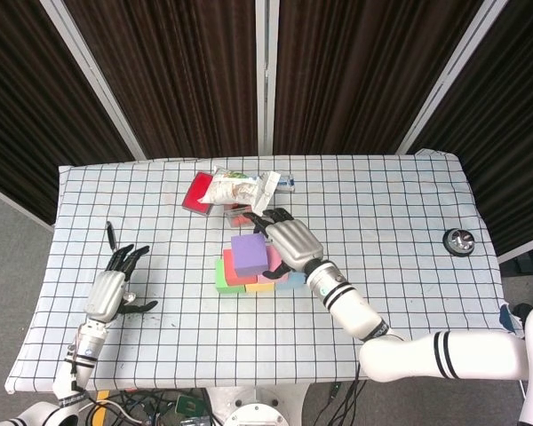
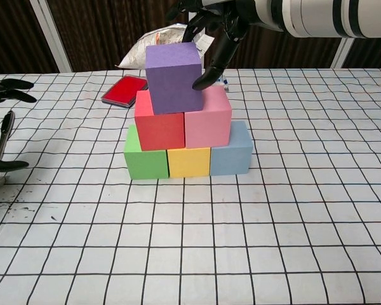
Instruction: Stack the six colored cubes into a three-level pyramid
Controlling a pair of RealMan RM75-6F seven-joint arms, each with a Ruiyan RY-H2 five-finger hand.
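Note:
The pyramid stands mid-table: green cube [image 2: 146,160], yellow cube [image 2: 188,162] and blue cube [image 2: 232,152] form the base. Red cube [image 2: 159,130] and pink cube [image 2: 207,124] make the second row, and the purple cube [image 2: 173,77] sits on top, turned slightly. My right hand [image 1: 293,241] hovers behind and to the right of the top cube with its fingers [image 2: 211,63] spread; one fingertip is at the purple cube's right edge, and the hand holds nothing. My left hand [image 1: 109,291] rests open on the table at the far left, well away from the cubes.
A red flat case [image 2: 124,90] and a white snack bag [image 2: 159,44] lie behind the pyramid. A black-handled metal utensil lies by my left hand. A small metal object [image 1: 459,240] sits near the table's right edge.

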